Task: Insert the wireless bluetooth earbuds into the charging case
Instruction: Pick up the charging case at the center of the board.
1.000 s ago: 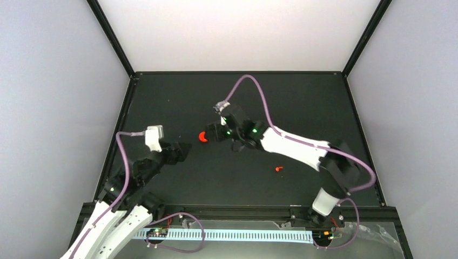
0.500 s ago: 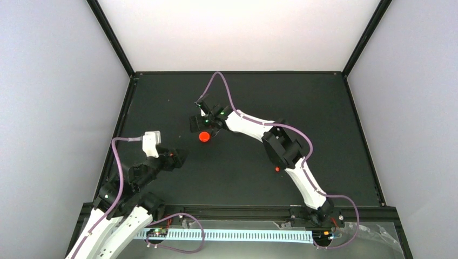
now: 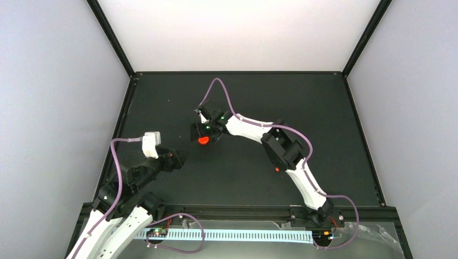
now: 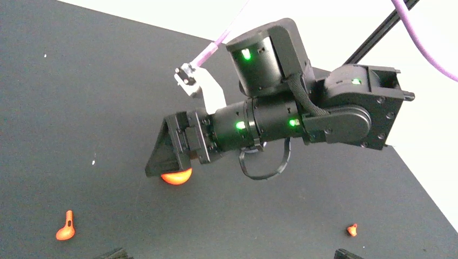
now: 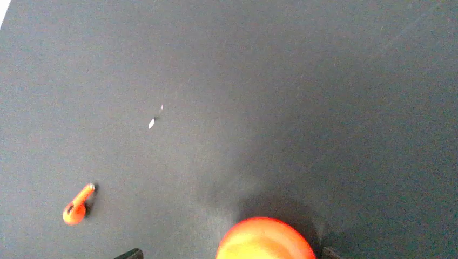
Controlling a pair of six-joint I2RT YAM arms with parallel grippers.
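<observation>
The charging case shows as a round red-orange shell lying on the black table left of centre. My right gripper hangs directly over it, open, one finger on each side; in the right wrist view the case sits between the two fingertips, nearer the right one. Two tiny red-orange stemmed earbuds lie loose: one left of the case and one right of it. My left gripper is open and empty near the table's left front, pointing at the case.
The right arm's elbow stands over the table's middle, with one earbud just beside it. Black frame posts and white walls close in the table. A purple cable loops above the right wrist.
The right arm swung left and came down over the case, which now lies between its fingers; the fingers have narrowed a little. The left arm drew back slightly toward its base.
</observation>
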